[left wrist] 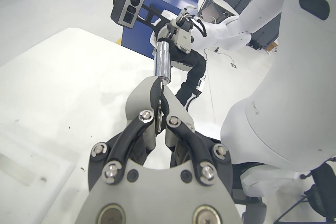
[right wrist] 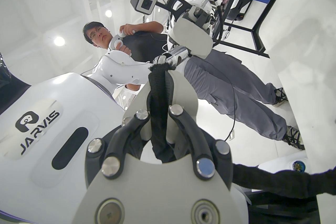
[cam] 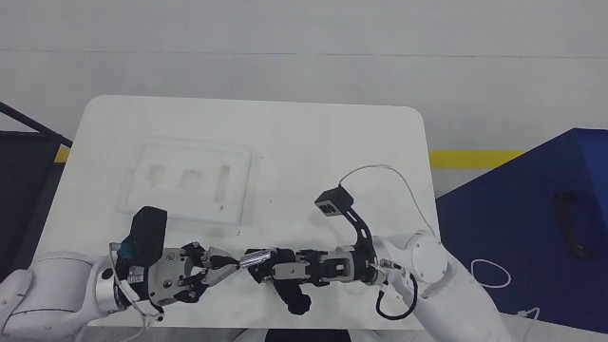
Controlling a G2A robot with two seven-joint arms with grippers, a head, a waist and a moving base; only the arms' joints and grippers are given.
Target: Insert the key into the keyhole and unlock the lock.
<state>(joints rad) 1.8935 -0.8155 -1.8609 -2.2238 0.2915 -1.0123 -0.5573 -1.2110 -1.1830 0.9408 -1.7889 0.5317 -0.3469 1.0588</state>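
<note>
One flat silver key [left wrist: 159, 118], clamped by left end effector [left wrist: 160, 88], touched the chrome cylindrical lock [left wrist: 162, 63]; right end effector [right wrist: 159, 70] clamped its black cable [right wrist: 158, 109].

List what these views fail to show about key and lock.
- Left wrist view: the keyhole, hidden where the shiny chrome cylindrical lock meets the left end effector.
- Same view: the flat silver metal key, mostly hidden in its grip; insertion depth unclear.
- Right wrist view: black fabric-sleeved cable in the right end effector covers part of the lock.
- Top view: key too small.
</note>
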